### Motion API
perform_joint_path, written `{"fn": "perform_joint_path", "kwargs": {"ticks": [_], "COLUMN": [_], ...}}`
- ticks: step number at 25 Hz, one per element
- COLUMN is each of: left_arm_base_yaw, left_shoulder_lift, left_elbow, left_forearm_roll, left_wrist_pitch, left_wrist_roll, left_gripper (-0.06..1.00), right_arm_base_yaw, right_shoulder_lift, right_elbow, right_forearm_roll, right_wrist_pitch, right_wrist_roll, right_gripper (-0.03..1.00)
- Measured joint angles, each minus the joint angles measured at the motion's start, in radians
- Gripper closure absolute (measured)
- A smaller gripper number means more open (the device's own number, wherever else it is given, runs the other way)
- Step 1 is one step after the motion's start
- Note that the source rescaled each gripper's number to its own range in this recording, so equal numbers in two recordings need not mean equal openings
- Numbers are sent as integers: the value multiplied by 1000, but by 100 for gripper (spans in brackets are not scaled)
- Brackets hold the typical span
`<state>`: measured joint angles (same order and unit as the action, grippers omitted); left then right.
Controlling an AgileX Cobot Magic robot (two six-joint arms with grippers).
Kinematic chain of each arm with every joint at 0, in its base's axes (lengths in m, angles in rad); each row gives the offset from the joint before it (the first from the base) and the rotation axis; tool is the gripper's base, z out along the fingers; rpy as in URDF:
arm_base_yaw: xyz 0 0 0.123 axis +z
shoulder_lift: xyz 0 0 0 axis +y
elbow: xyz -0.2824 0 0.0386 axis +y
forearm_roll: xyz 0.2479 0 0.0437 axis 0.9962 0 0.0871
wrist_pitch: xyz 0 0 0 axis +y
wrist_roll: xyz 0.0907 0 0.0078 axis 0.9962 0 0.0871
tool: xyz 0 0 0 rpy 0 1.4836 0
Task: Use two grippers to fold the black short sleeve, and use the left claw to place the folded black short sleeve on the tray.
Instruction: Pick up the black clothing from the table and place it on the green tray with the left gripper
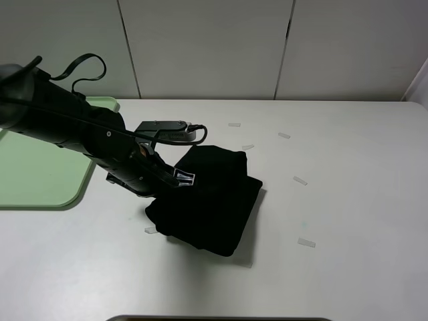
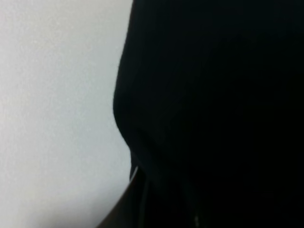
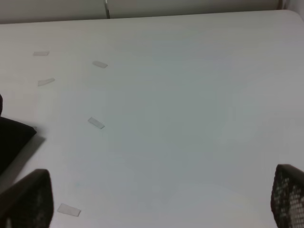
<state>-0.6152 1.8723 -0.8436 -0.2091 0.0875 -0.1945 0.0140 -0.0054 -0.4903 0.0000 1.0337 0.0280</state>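
Note:
The black short sleeve point(image 1: 214, 200) lies folded into a thick bundle in the middle of the white table. My left gripper point(image 1: 182, 178) reaches in from the left and sits at the bundle's left upper edge, apparently closed on the cloth. The left wrist view is filled with the black cloth point(image 2: 213, 109) up close; a fingertip shows dimly at the bottom edge. The light green tray point(image 1: 40, 167) lies at the table's left edge, under the left arm. My right gripper point(image 3: 159, 209) is open and empty over bare table; a corner of the shirt point(image 3: 12, 137) shows at that view's edge.
Several small strips of clear tape lie on the table, one point(image 1: 299, 180) right of the shirt and one point(image 1: 306, 243) toward the front right, also seen in the right wrist view point(image 3: 96, 123). A white wall stands behind the table.

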Motion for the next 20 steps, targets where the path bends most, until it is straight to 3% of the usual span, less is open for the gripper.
{"fn": "perform_joint_path", "kwargs": {"ticks": [6,20], "left_arm_base_yaw": [82,471], "left_shoulder_lift": [-71,-162], "left_elbow": [0,1], "left_forearm_roll": [2,5], "left_wrist_pitch": [74,189], "left_wrist_roll": [51,316], "left_gripper": [86,86], "right_arm_base_yaw": [0,0], "right_shoulder_lift": [0,0], "right_elbow": [0,0], "right_forearm_roll": [0,0], "right_wrist_pitch": [0,0], "right_wrist_roll": [0,0], "right_gripper": [-3,-3]}}
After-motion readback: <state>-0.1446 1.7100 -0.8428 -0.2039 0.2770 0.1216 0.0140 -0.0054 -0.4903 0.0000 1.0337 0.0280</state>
